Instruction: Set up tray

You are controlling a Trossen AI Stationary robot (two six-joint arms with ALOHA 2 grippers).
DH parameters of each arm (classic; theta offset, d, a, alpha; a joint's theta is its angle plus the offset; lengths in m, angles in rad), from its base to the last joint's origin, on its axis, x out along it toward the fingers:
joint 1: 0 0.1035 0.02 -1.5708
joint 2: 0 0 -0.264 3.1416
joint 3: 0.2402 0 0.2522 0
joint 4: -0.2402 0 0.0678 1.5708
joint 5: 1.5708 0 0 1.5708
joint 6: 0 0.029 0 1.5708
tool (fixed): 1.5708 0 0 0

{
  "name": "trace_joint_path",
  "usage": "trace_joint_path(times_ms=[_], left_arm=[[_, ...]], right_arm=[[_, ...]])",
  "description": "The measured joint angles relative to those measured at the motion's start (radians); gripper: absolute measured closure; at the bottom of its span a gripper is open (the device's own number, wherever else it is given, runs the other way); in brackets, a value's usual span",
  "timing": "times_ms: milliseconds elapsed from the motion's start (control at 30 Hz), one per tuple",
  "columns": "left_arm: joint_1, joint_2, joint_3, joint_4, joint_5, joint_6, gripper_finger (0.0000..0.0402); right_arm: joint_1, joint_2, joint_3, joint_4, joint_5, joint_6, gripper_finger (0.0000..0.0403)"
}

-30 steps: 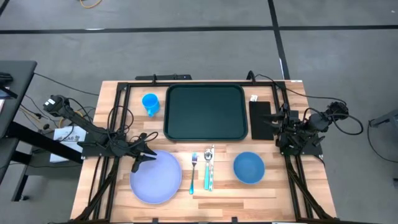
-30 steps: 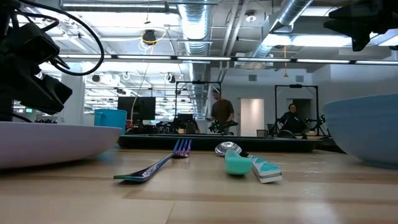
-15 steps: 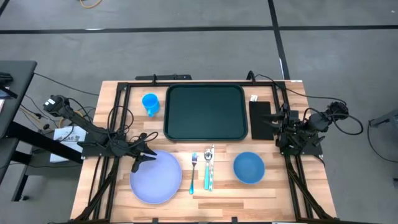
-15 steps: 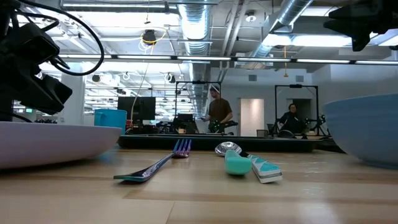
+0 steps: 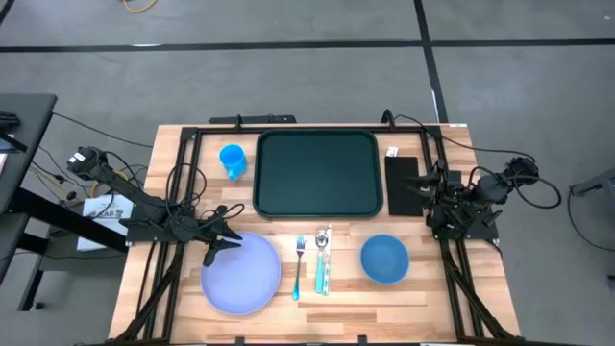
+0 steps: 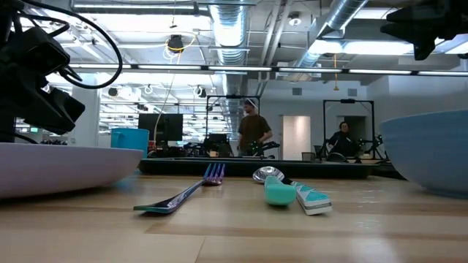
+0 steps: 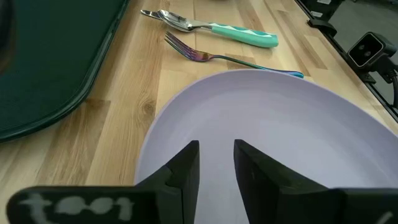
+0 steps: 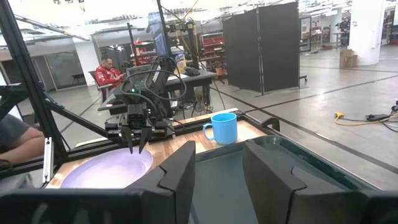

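Well, I had the tray lying flat and bare at the far middle of the surface, a dark green plastic rectangle with rounded corners and a raised rim. I judged it stiff and fairly light but too wide for one gripper to span, so the only sensible hold was on the rim, pinched at the middle of a short side, and I expected the smooth plastic to be slippery there. More likely it would stay put and the pieces would go onto it.

Just beside its far left corner stood the blue mug, and a flat black rectangle lay just off its right edge. Nearer to me sat the lavender plate, then the fork and the teal-handled spoon side by side, then the blue bowl.

My left gripper hovered over the plate's far left rim with its fingers parted by a narrow gap and holding nothing; I saw no contact with the plate. My right gripper waited at the right edge, beside the black rectangle, fingers apart and empty.
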Motion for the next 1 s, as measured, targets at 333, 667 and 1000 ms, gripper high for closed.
trace_joint_path(times_ms=[333,667,1000], left_arm=[[0.0,0.0,0.0,0.0,0.0,0.0,0.0315],[0.0,0.0,0.0,0.011,-0.026,-0.153,0.0315],[0.0,0.0,0.0,0.02,-0.221,-0.005,0.0315]], right_arm=[[0.0,0.0,0.0,0.0,0.0,0.0,0.028],[0.0,0.0,0.0,0.0,0.0,0.0,0.028],[0.0,0.0,0.0,0.0,0.0,0.0,0.028]])
